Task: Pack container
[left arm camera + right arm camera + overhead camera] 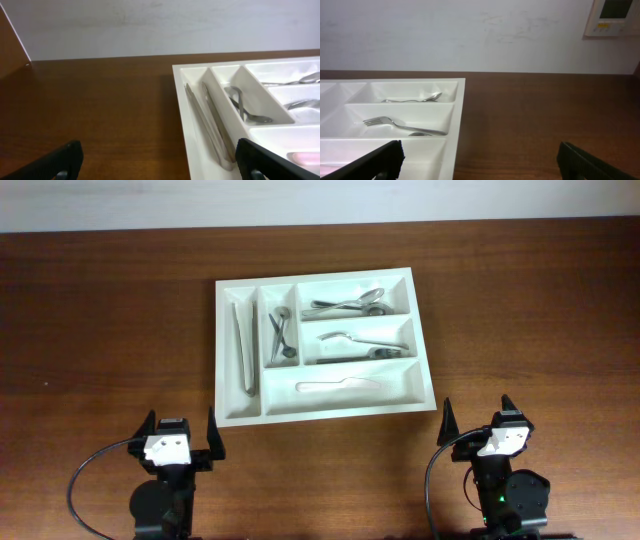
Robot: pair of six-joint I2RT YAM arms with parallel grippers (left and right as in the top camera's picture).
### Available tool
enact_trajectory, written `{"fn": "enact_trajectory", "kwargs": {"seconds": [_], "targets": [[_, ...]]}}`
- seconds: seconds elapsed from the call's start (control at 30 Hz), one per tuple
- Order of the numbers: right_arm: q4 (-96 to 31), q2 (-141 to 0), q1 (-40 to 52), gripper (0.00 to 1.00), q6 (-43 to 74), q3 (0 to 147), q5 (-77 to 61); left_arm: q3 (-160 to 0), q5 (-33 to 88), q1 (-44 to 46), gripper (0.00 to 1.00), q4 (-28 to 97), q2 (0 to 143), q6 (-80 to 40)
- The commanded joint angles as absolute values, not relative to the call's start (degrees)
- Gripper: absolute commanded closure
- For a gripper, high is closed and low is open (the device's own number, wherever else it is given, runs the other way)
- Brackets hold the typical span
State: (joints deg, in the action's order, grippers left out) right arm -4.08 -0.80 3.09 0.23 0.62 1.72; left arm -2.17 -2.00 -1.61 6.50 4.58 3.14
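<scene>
The left gripper (181, 420) and right gripper (478, 408) are held released at the desk's (100, 330) near edge; the container (330, 406) is placed centrally.

We find the large white rectangular plastic cutlery tray (330, 409) on the brown wooden table (100, 330). In its upright bays, left to right, lie long metal tongs (244, 345) and small metal utensils (280, 338) — in the long bays at their right, far to near, metal spoons (350, 303), a metal fork (360, 340), a white plastic knife (340, 385)

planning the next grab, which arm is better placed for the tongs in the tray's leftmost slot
Left: the left tool sits nearest the long metal tongs in the white plastic cutlery tray.
</scene>
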Motion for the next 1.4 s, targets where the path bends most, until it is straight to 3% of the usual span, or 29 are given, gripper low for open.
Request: {"fn": "enact_trajectory", "kwargs": {"seconds": [0.0, 1.37], "targets": [[-4.49, -0.25, 2.81, 0.01, 0.95, 0.32, 2.63, -0.86, -3.07, -1.93, 0.01, 4.99, 3.88, 6.39], [-4.49, -0.25, 2.81, 0.01, 0.95, 0.32, 2.63, -0.51, -3.44, -1.93, 0.01, 4.34, 3.84, 7.42]]}}
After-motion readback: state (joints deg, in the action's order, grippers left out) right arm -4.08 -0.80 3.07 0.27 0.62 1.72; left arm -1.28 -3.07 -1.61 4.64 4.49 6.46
